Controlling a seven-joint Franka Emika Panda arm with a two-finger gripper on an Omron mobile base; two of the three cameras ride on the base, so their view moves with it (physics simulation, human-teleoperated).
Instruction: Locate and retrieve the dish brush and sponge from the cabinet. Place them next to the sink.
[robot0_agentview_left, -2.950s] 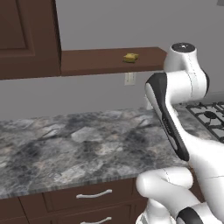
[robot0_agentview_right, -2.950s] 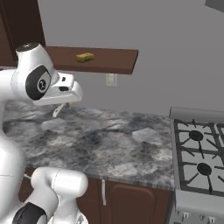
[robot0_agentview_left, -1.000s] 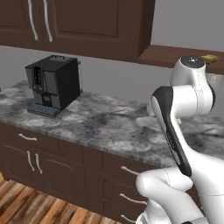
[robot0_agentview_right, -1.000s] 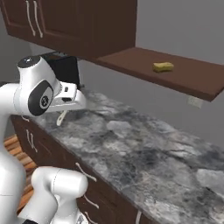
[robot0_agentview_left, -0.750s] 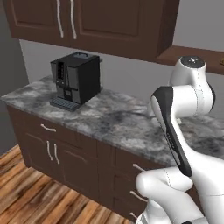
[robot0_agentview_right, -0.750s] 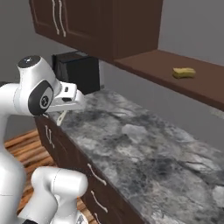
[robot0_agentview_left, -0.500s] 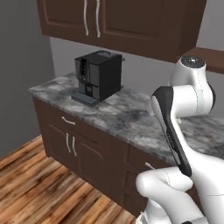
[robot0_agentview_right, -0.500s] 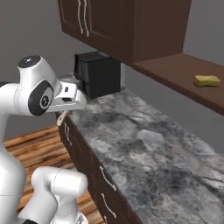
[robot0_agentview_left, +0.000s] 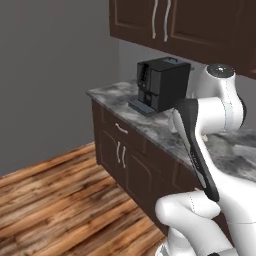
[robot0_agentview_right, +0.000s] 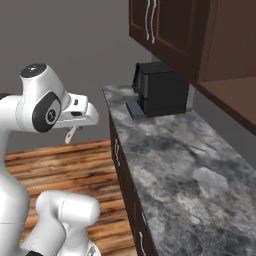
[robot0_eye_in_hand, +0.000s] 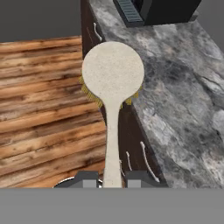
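The claw (robot0_eye_in_hand: 112, 178) is clenched on the thin handle of the dish brush (robot0_eye_in_hand: 112, 78), whose round cream head juts out ahead of the fingertips (robot0_eye_in_hand: 86, 178) in the hand view. In the right base view the brush (robot0_agentview_right: 70, 133) hangs beneath the hand, out over the wooden floor (robot0_agentview_right: 90, 165) and just beside the end of the marbled bench (robot0_agentview_right: 175, 165). No sink is in sight from here, so the step in hand appears to be carrying the brush toward it.

To do that well, the grip should stay firm and low on the handle, since the heavy head sits far from the jaws and could pivot if the arm swings sharply. Keeping the hand level and tucked close during the drive would limit that.

The bench edge and its base drawers (robot0_agentview_left: 122, 150) lie close beside the brush head. The black coffee machine (robot0_agentview_right: 159, 90) stands near the bench's end under the dark wall cabinets (robot0_agentview_right: 170, 30), so room there is tight. The floor side is open.
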